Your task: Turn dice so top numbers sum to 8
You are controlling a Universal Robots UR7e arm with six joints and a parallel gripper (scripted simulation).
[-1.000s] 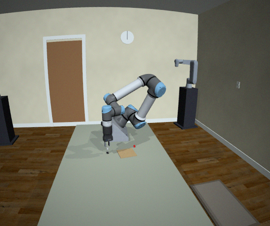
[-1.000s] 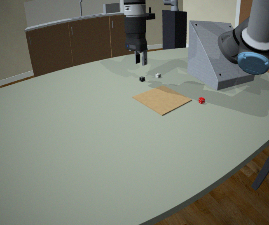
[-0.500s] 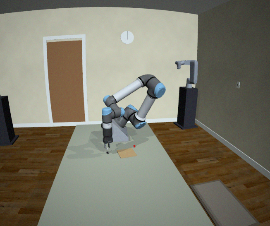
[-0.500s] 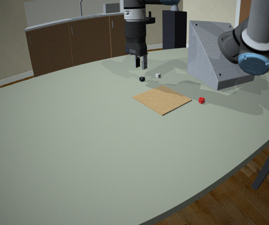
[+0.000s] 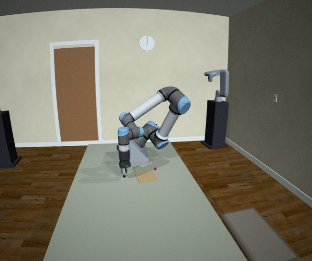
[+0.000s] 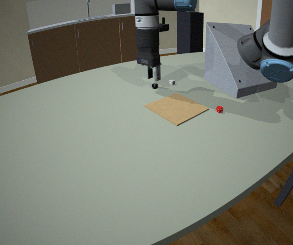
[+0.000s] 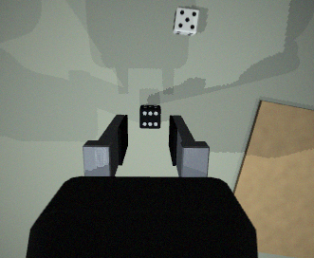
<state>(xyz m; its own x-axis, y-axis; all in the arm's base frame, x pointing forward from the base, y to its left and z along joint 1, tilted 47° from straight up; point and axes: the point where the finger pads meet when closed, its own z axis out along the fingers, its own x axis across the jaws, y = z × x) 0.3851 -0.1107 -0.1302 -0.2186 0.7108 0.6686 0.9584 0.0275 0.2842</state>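
Note:
My gripper (image 5: 124,171) (image 6: 154,76) (image 7: 148,130) is open and empty. It hangs a little above a black die (image 5: 124,176) (image 6: 155,85) (image 7: 150,117), which lies on the table left of the mat and shows six on top in the wrist view. A white die (image 6: 172,81) (image 7: 186,21) lies on the table just beyond it and shows five on top. A red die (image 5: 155,168) (image 6: 219,109) lies on the table off the mat's far right corner; I cannot read its top face. The tan square mat (image 5: 146,177) (image 6: 177,107) (image 7: 288,190) lies flat with nothing on it.
The arm's grey wedge base (image 5: 139,156) (image 6: 228,65) stands right behind the mat and the dice. The arm's lower joint (image 6: 277,65) hangs low over the table to the right of the red die.

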